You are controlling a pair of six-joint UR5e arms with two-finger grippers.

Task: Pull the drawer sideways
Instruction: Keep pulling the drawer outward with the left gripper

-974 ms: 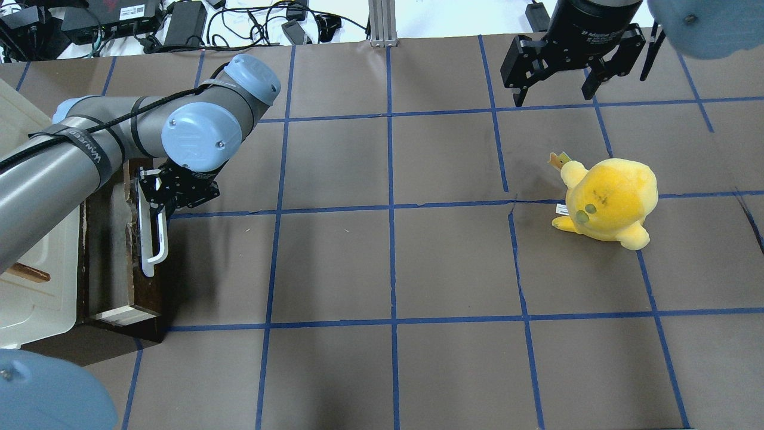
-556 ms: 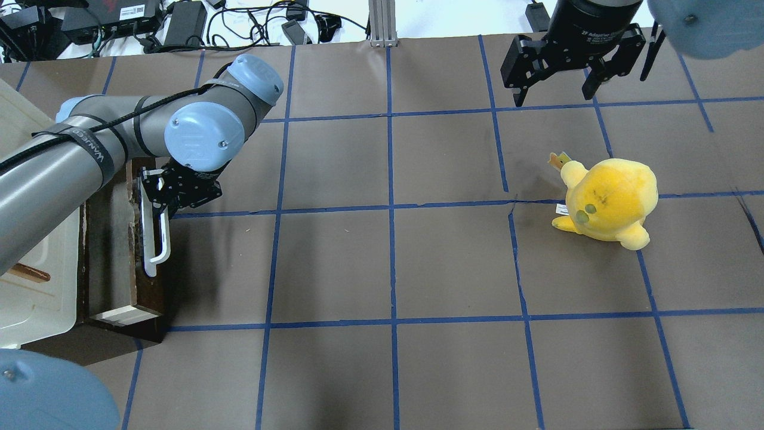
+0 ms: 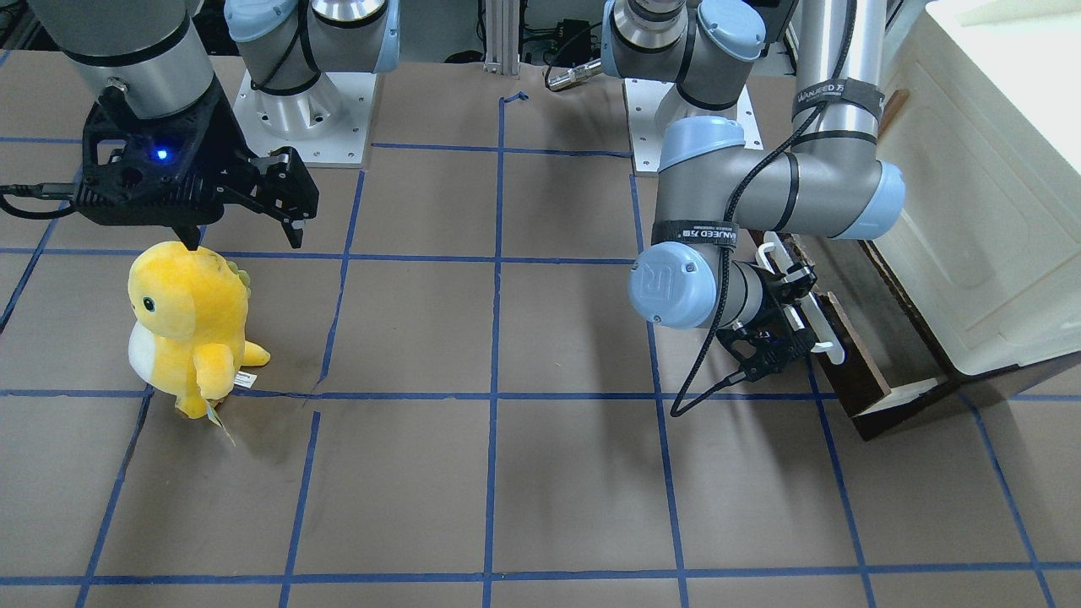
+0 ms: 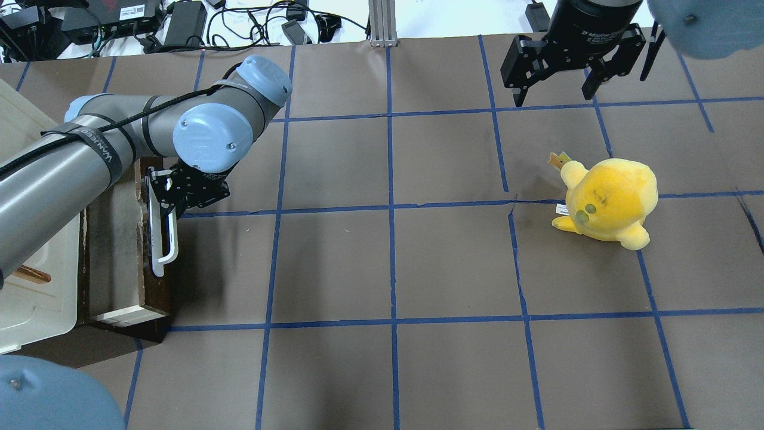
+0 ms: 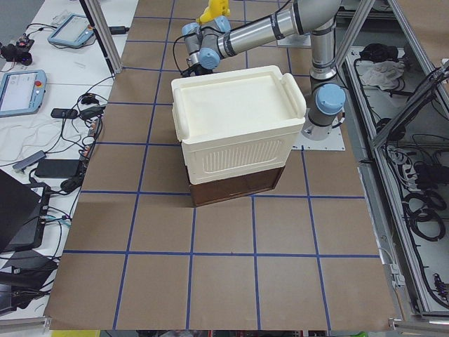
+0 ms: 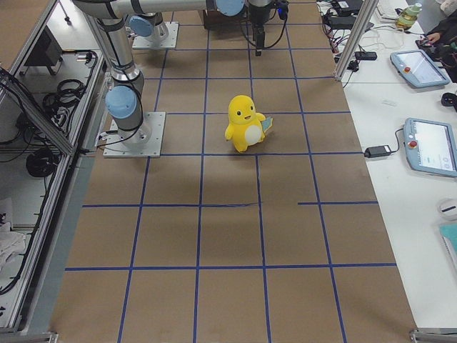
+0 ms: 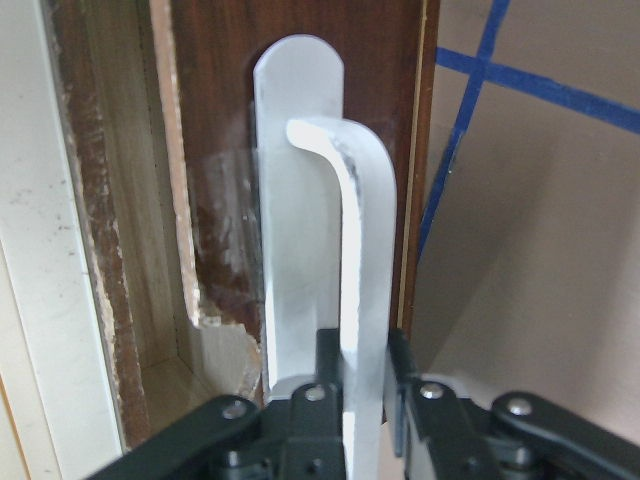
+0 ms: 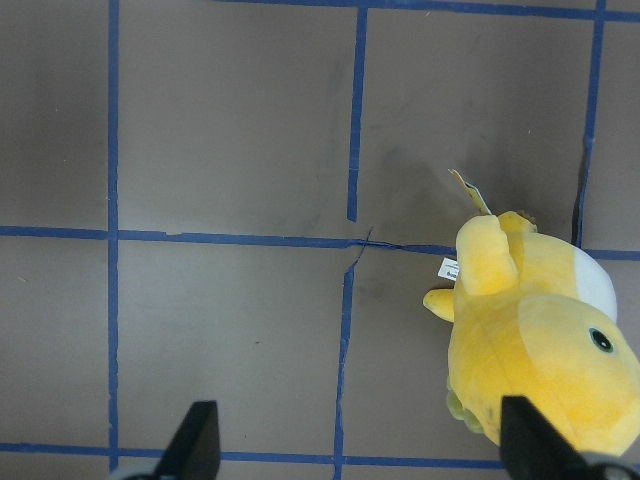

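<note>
My left hand (image 7: 362,375) grips the white handle (image 7: 350,230) of the drawer (image 4: 113,239), which sticks partway out from under a cream box (image 4: 36,304) at the surface's (image 4: 388,269) left edge; my right hand (image 4: 553,94) hangs wide open near a yellow plush (image 4: 609,200)

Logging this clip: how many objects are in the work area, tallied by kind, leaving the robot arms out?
Drawer: 1
White plastic box: 1
Yellow plush toy: 1
Total: 3
</note>
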